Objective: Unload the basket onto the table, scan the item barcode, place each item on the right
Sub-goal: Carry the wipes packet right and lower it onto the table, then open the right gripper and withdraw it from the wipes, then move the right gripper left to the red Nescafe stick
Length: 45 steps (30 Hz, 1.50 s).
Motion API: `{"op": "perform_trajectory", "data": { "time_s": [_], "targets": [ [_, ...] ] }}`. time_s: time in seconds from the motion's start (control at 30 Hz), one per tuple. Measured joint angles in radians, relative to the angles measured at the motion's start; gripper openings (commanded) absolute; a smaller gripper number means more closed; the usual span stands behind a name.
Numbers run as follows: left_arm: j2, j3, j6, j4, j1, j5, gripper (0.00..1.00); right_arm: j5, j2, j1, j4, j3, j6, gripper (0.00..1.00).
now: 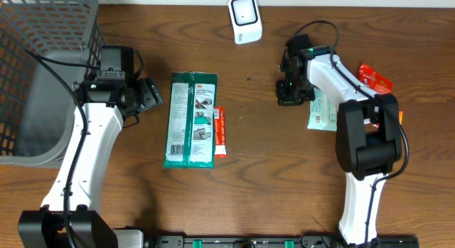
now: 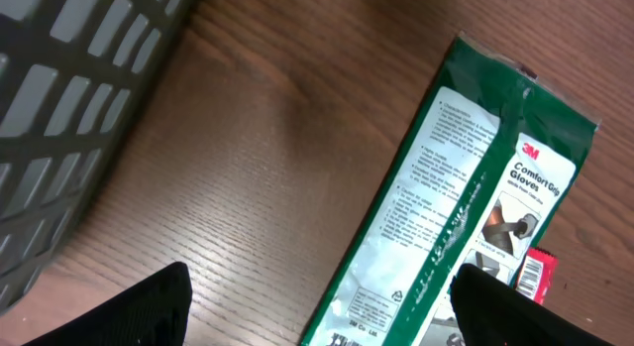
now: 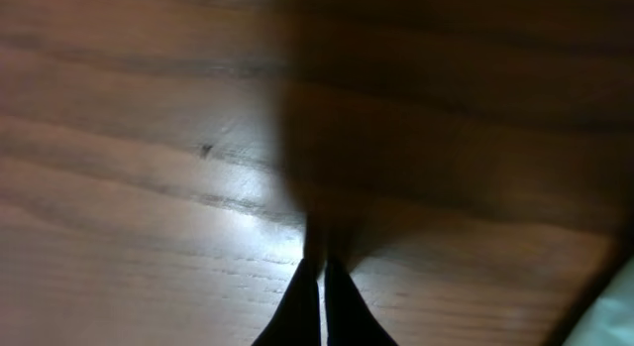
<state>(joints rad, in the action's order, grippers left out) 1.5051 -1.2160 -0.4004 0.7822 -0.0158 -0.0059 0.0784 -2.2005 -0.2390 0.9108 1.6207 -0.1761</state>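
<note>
A green 3M gloves packet [image 1: 190, 120] lies flat mid-table, with a small red item [image 1: 220, 131] along its right edge. In the left wrist view the packet [image 2: 466, 187] runs diagonally, and the red item [image 2: 536, 275] shows a barcode. My left gripper [image 1: 151, 94] is open just left of the packet, its fingers [image 2: 149, 308] wide apart over bare wood and the packet's corner. My right gripper [image 1: 290, 97] is shut on nothing, its fingertips [image 3: 319, 277] pressed together low over the wood. A pale teal packet [image 1: 323, 113] lies just to its right. The white scanner [image 1: 244, 19] stands at the back.
A grey mesh basket [image 1: 43, 70] fills the back left corner, close behind my left arm. A red-orange packet [image 1: 375, 77] lies at the far right beside the right arm. The pale packet's edge [image 3: 616, 304] shows in the right wrist view.
</note>
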Motion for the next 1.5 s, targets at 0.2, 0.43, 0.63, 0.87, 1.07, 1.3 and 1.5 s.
{"op": "perform_trajectory", "data": {
  "time_s": [0.2, 0.43, 0.63, 0.87, 1.07, 1.3, 1.5],
  "targets": [
    [0.000, 0.000, 0.000, 0.000, 0.000, 0.000, 0.84, -0.216, 0.013, 0.008, 0.068, -0.025, -0.049, 0.01],
    [0.000, 0.000, 0.000, 0.000, 0.000, 0.000, 0.84, -0.325, 0.013, 0.113, 0.137, -0.040, -0.059, 0.01],
    [0.000, 0.000, 0.000, 0.000, 0.000, 0.000, 0.84, -0.344, 0.013, 0.230, 0.155, -0.046, -0.058, 0.04],
    [0.000, 0.000, 0.000, 0.000, 0.000, 0.000, 0.84, -0.315, 0.013, 0.275, 0.154, -0.045, -0.027, 0.20],
    [0.000, 0.000, 0.000, 0.000, 0.000, 0.000, 0.84, -0.093, 0.023, 0.268, 0.133, -0.039, 0.060, 0.54],
    [0.000, 0.000, 0.000, 0.000, 0.000, 0.000, 0.84, 0.196, 0.027, 0.145, 0.066, -0.037, 0.082, 0.58],
    [0.000, 0.000, 0.000, 0.000, 0.000, 0.000, 0.84, 0.286, 0.025, -0.048, -0.006, -0.040, 0.014, 0.58]
  ]
}}
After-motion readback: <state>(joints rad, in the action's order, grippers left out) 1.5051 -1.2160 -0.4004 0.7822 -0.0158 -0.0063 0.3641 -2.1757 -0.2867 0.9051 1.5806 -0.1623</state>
